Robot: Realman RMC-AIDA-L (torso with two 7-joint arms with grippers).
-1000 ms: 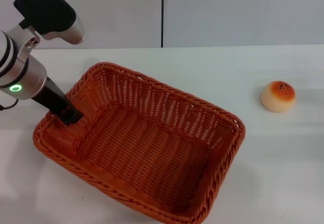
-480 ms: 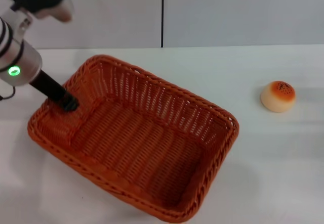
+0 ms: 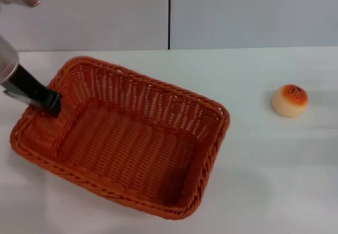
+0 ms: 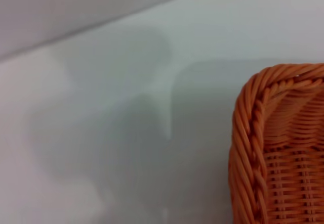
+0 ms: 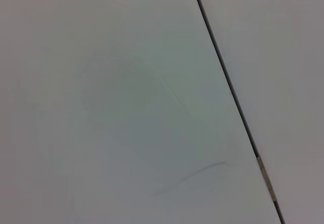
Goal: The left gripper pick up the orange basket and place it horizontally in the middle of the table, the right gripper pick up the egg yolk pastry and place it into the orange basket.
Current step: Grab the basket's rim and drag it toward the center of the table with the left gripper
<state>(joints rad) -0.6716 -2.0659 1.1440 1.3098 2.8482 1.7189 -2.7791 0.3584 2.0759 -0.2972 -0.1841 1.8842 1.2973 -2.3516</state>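
Observation:
The orange basket point(image 3: 158, 101) lies at an angle on the left half of the white table point(image 3: 274, 181), its opening facing up and nothing inside. My left gripper point(image 3: 52, 103) is shut on the rim at the basket's left short end, with one black finger reaching inside. A corner of the braided rim of the orange basket point(image 4: 247, 148) shows in the left wrist view, with table beneath it. The egg yolk pastry point(image 3: 289, 100) sits alone on the table far to the right. My right gripper is out of view; its wrist view shows only a pale surface.
A grey wall point(image 3: 237, 12) with a dark vertical seam point(image 3: 169, 15) rises behind the table's far edge. Bare tabletop stretches between the basket and the pastry. The right wrist view shows a dark seam point(image 5: 228, 90) crossing a pale surface.
The left arm has pulled back to the left, and the basket has gone left with it in its grip. The pastry has stayed put.

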